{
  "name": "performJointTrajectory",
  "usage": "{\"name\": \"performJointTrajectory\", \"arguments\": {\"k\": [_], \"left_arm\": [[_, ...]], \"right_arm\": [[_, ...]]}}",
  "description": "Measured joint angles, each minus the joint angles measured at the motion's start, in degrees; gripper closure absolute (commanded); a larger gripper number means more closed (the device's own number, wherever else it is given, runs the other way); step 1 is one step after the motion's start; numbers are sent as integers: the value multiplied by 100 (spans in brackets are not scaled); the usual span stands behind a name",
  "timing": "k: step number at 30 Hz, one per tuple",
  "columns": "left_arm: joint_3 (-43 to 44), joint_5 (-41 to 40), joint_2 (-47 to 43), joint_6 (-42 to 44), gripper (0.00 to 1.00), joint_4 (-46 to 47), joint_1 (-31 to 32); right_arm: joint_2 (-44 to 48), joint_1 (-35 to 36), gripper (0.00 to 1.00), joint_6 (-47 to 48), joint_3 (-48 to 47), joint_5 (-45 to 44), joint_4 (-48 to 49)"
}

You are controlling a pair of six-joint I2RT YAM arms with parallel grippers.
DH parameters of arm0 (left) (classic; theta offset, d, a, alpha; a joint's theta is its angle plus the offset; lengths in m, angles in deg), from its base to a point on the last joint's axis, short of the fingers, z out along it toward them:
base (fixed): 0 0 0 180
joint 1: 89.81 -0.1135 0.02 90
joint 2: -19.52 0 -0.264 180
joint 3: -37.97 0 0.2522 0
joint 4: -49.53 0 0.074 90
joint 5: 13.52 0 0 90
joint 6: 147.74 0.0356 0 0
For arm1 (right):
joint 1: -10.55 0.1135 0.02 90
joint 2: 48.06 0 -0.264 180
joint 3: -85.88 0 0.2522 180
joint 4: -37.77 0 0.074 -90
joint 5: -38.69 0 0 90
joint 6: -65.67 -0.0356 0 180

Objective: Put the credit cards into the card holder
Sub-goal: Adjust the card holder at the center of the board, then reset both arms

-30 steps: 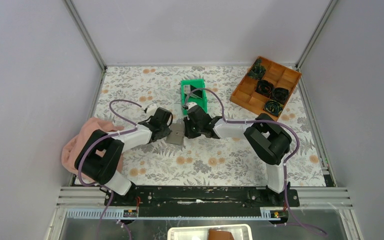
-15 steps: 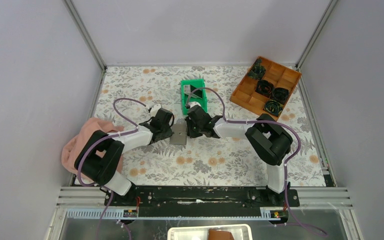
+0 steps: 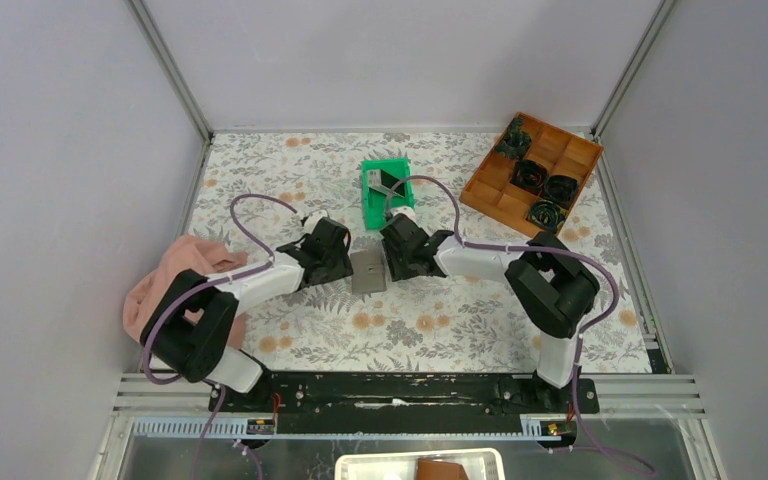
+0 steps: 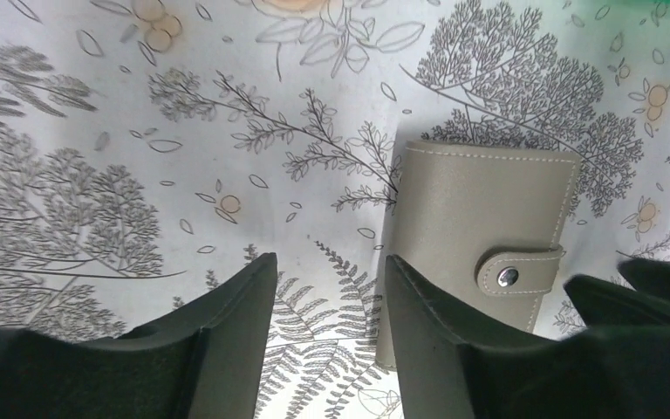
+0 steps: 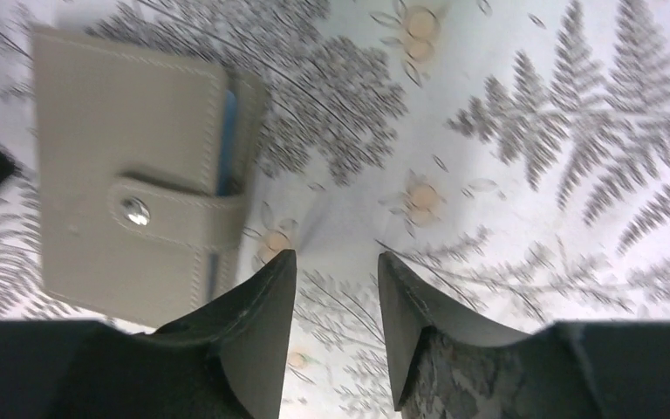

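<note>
The floral tabletop (image 3: 440, 330) carries everything; two arms reach in from the near edge toward its middle; one pink cloth (image 3: 160, 280) lies at the left edge; one brown tray (image 3: 572, 150) stands at the far right with four dark objects in its compartments; one green bin (image 3: 369, 196) sits beyond the centre; the left pincer (image 4: 327, 262) is spread over bare pattern, and the right pincer (image 5: 336, 257) is likewise spread, holding nothing; between them lies one card holder (image 3: 368, 270), flat and shut, its long axis running near-to-far with a slight tilt, its snap strap (image 4: 519, 271) fastened over one long edge.
</note>
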Motion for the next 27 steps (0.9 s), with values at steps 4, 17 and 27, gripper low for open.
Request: {"name": "performJointTrajectory", "arguments": {"k": [4, 17, 27], "left_arm": [[249, -280, -138, 72, 31, -354, 0], [905, -1259, -1108, 767, 0, -238, -258], [136, -1471, -2142, 1565, 0, 997, -380]], "right_arm": [[313, -35, 46, 35, 160, -249, -448], [2076, -1156, 1, 286, 404, -1731, -763], [1864, -1139, 1, 269, 146, -2940, -1342]]}}
